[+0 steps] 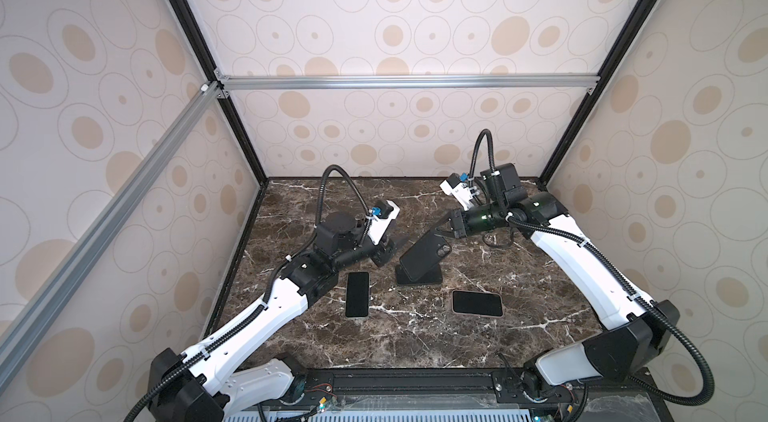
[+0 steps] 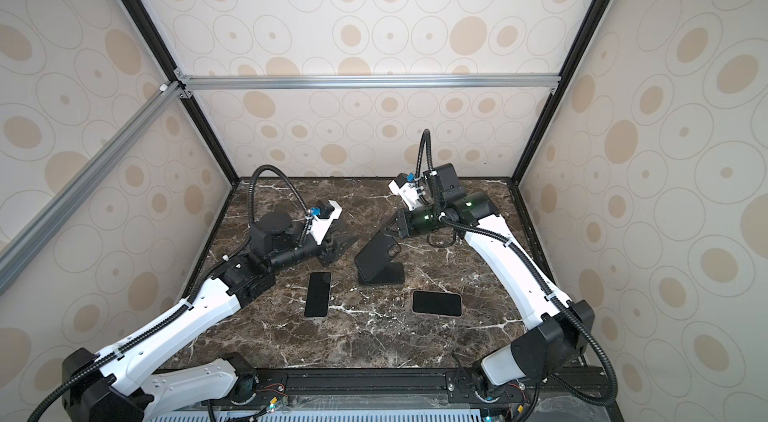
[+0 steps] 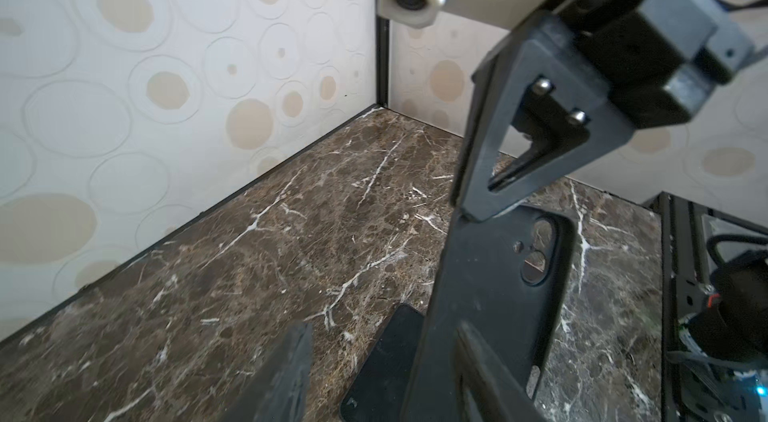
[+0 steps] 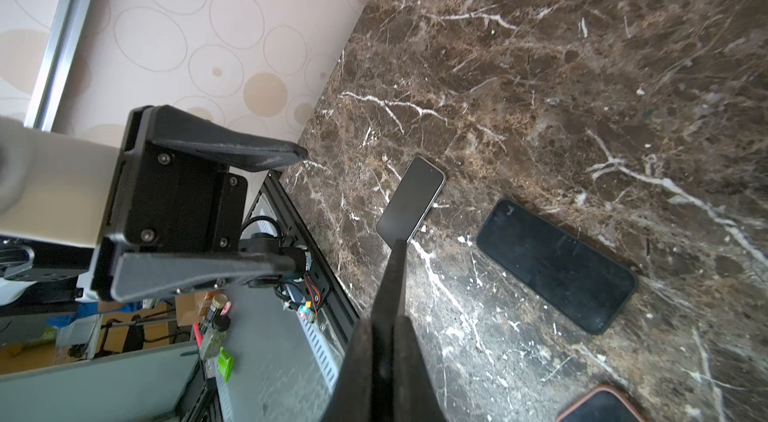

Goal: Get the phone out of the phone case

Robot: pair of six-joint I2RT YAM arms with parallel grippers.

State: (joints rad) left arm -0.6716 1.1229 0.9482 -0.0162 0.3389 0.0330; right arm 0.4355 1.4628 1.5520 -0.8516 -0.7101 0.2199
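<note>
The right gripper (image 1: 440,232) pinches the top of a black phone case (image 1: 424,256), tilted with its lower end at a dark flat slab (image 1: 430,278) on the marble table (image 1: 415,341) — the left gripper (image 1: 392,251) just beside it, not touching — with a left phone (image 1: 357,294) and a right phone (image 1: 477,303) lying flat nearer the front.

No legible text, label, brand or number is found; nothing readable is seen on the phone case (image 1: 424,254).

Marble tabletop (image 1: 415,341) (oval-patterned walls (image 1: 415,4)).
</note>
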